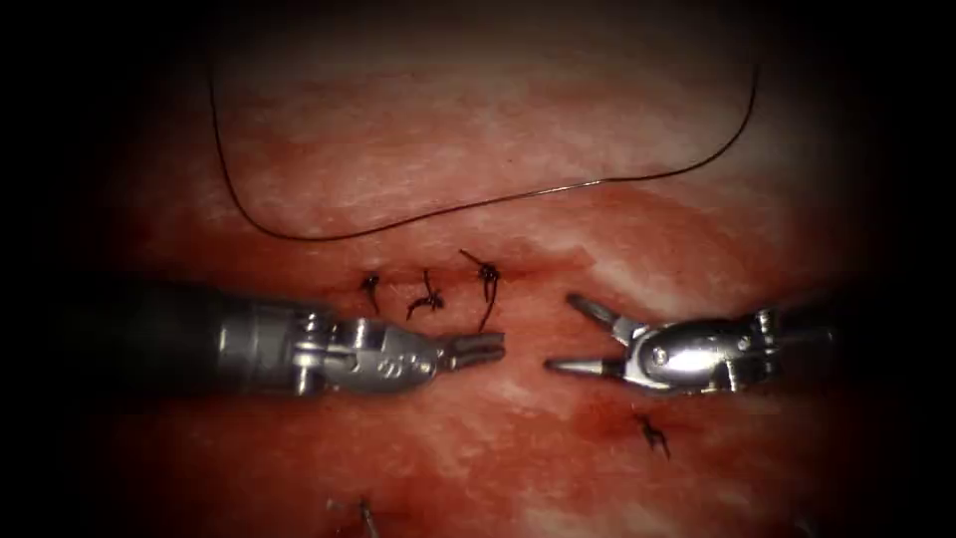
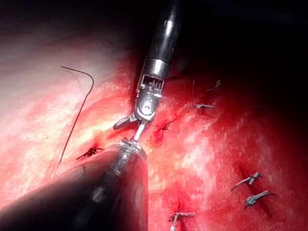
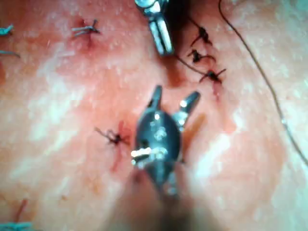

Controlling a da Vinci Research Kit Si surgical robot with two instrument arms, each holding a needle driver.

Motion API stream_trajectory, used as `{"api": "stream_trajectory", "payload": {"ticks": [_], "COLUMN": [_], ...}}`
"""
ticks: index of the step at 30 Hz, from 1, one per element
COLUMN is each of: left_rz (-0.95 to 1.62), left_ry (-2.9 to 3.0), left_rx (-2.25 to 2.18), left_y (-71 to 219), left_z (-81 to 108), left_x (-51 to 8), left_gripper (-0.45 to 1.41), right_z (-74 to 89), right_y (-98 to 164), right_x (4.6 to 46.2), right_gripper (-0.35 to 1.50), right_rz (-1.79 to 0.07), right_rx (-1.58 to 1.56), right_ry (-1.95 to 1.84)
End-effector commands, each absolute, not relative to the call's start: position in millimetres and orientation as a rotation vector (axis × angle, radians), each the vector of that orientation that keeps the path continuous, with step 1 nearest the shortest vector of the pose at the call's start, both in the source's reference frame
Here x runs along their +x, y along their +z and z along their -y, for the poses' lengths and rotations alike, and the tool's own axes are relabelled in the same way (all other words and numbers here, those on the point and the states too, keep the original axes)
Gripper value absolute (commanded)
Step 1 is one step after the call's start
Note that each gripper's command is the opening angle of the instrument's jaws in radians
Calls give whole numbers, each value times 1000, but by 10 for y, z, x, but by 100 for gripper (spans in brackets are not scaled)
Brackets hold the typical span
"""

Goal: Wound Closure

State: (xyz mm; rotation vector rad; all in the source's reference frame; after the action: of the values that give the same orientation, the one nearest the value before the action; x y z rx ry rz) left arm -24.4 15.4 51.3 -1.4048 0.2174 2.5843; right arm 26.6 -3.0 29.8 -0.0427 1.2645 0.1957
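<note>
My left tool point(image 1: 485, 349) comes in from the left with its jaws shut, just below a row of three dark knots point(image 1: 429, 297) on the tissue point(image 1: 468, 169). The tail of the right-hand knot point(image 1: 487, 275) hangs down to those jaws; I cannot tell if it is held. My right tool point(image 1: 563, 333) faces it from the right with its jaws wide open and holds nothing. In the right wrist view the open right tool point(image 3: 172, 99) points at the shut left tool point(image 3: 162, 36). A long thread point(image 1: 418, 217) lies loose in a curve across the far tissue. I cannot make out a needle.
A separate knot point(image 1: 652, 431) sits below the right tool. Red fluid wets the tissue around the knots. In the left wrist view the right tool point(image 2: 129, 128) hangs open over the left tool's tip, with the thread point(image 2: 77, 115) and several pale cut thread ends point(image 2: 250, 180) around.
</note>
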Motion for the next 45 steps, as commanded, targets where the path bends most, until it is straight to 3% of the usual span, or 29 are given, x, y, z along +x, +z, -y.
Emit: {"api": "stream_trajectory", "payload": {"ticks": [1, 2, 10, 27, 40, 43, 45], "left_rz": [-209, -207, -200, -132, -120, -120, -120], "left_ry": [2580, 2575, 2562, 2565, 2568, 2568, 2568], "left_rx": [-1400, -1397, -1386, -1360, -1354, -1354, -1354], "left_y": [518, 519, 520, 521, 520, 519, 519], "left_z": [-151, -150, -149, -145, -144, -143, -143], "left_x": [-249, -251, -255, -261, -261, -261, -261], "left_gripper": [-45, -45, -45, -45, -45, -45, -45], "right_z": [28, 26, 20, 22, 20, 20, 20], "right_y": [307, 310, 317, 336, 339, 343, 346], "right_x": [280, 288, 321, 371, 385, 386, 387], "right_gripper": [101, 108, 104, 98, 91, 66, 22], "right_rz": [-1272, -1282, -1377, -1329, -1336, -1326, -1293], "right_rx": [-82, -106, -230, -352, -348, -335, -295], "right_ry": [120, 64, -144, -376, -405, -416, -444]}}
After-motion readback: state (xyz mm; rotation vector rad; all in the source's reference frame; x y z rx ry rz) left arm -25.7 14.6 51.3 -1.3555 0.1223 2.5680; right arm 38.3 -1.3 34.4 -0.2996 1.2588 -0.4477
